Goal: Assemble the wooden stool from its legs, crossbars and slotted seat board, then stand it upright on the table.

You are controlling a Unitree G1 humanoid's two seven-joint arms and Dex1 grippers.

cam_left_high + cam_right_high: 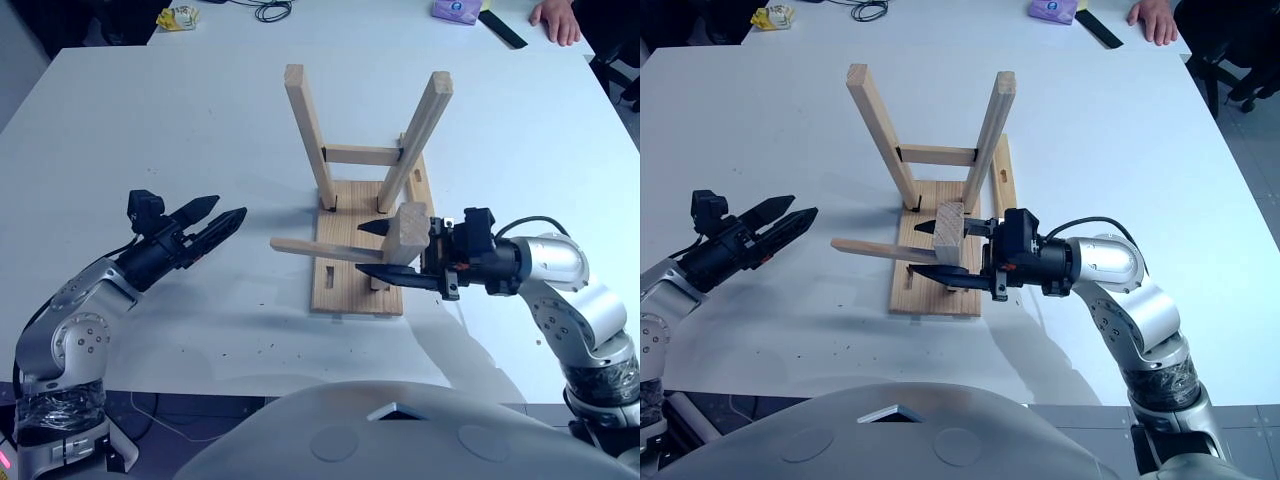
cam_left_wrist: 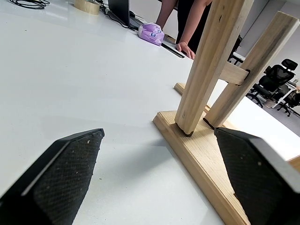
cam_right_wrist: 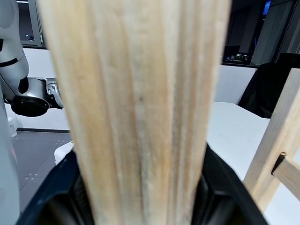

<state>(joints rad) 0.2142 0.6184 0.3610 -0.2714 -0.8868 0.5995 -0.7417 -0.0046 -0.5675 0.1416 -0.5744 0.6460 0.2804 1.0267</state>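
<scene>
Right hand (image 1: 385,250) is clamped on a wooden leg (image 1: 320,250), grabbing it right by the upper end. The leg's standing pretty much upright over the near half of the seat board (image 1: 350,295), with a thin crossbar joined to it poking out past the board's edge toward the robot's left. Can't tell if it's actually touching the board or just above it. Left hand (image 1: 225,210) is wide open, fingers (image 2: 70,173) spread, hanging over bare desk (image 1: 150,120) left of the board and clear of it, pointed at the stool parts. The board itself is flat on the desk around the middle, with two legs (image 1: 310,135) standing up out of its far end, joined partway up by a crossbar (image 1: 362,155). A slot (image 1: 330,272) shows in the near half of the board. There's also a loose wooden piece (image 1: 1005,170) lying flat on the desk right along the board's far right side.
</scene>
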